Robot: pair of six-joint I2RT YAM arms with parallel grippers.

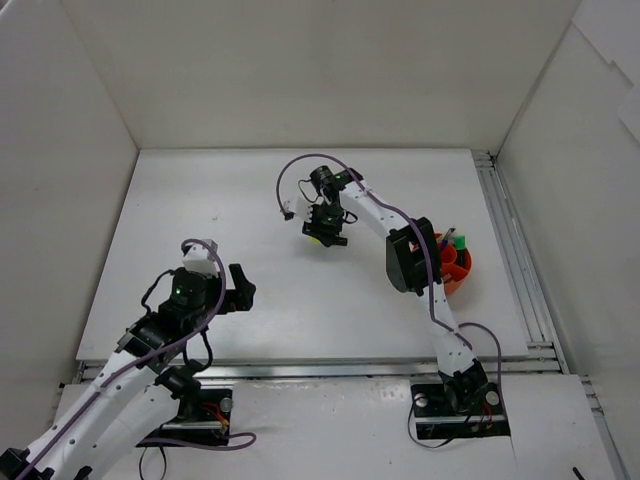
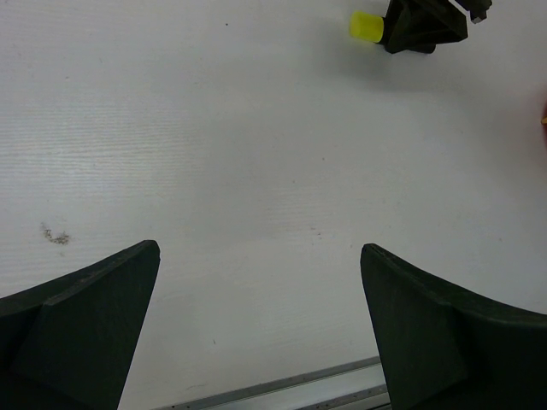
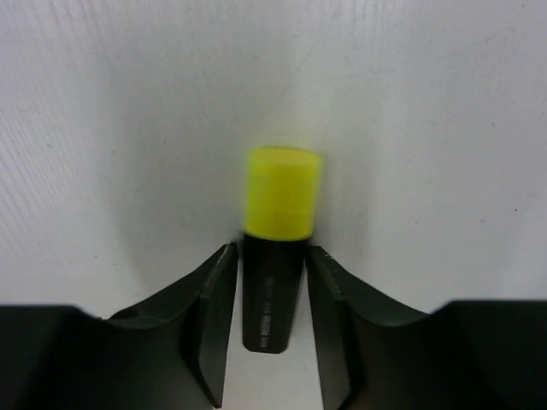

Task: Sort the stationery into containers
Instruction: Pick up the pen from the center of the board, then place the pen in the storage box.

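- The highlighter (image 3: pixel 275 256), black with a yellow cap, lies on the bench (image 1: pixel 200 200) just above the middle of the overhead view, cap pointing away from the wrist.
- The pot (image 1: pixel 464 278) sits at the right of that view, partly behind the right arm and well apart from the highlighter. A green cap (image 1: pixel 461 241) pokes out of it.
- The step in hand looks like the pick-up. To do it well, squeeze the barrel squarely below the cap and confirm the hold before lifting. Lift straight up so the round body does not roll or swivel. Carry it over the pot's rim and let go only when it is upright above a free compartment.
- The right fingers (image 3: pixel 214 307) stand narrow, one against each side of the black barrel, seemingly touching it. How firm the grip is I cannot tell.
- The left fingers (image 2: pixel 94 316) are spread wide and hold nothing, hanging over bare bench at the lower left of the overhead view.
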